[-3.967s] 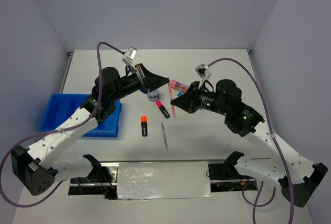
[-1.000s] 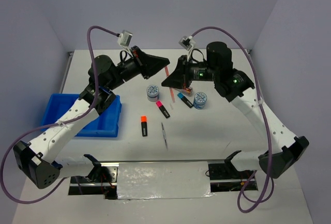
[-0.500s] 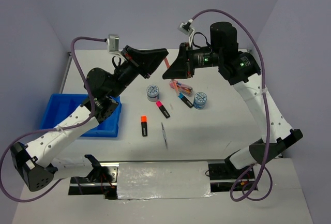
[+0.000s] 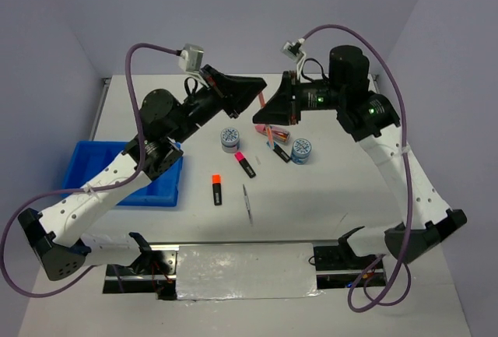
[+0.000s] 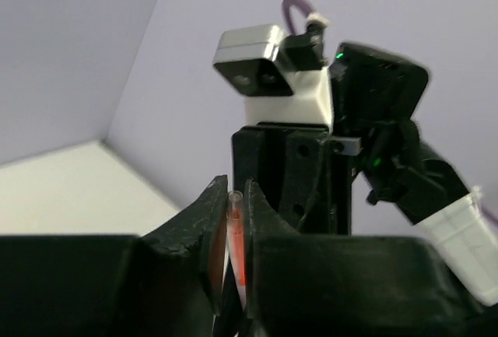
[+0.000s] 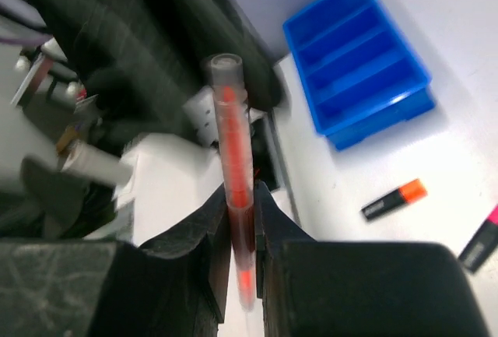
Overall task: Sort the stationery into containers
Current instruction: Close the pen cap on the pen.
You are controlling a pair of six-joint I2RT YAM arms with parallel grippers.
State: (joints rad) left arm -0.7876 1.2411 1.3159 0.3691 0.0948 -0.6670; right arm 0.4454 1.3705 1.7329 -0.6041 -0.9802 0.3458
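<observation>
Aloft, pink pen (image 6: 233, 173) lengthwise from right gripper (image 6: 241, 197) into left gripper (image 5: 233, 197).

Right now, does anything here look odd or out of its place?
One thing: the pink pen is up in the air, not on the table. The right fingers grip it, and the left fingers flank the same pen; whether they press it I cannot tell. Nothing looks spilled or damaged.
</observation>
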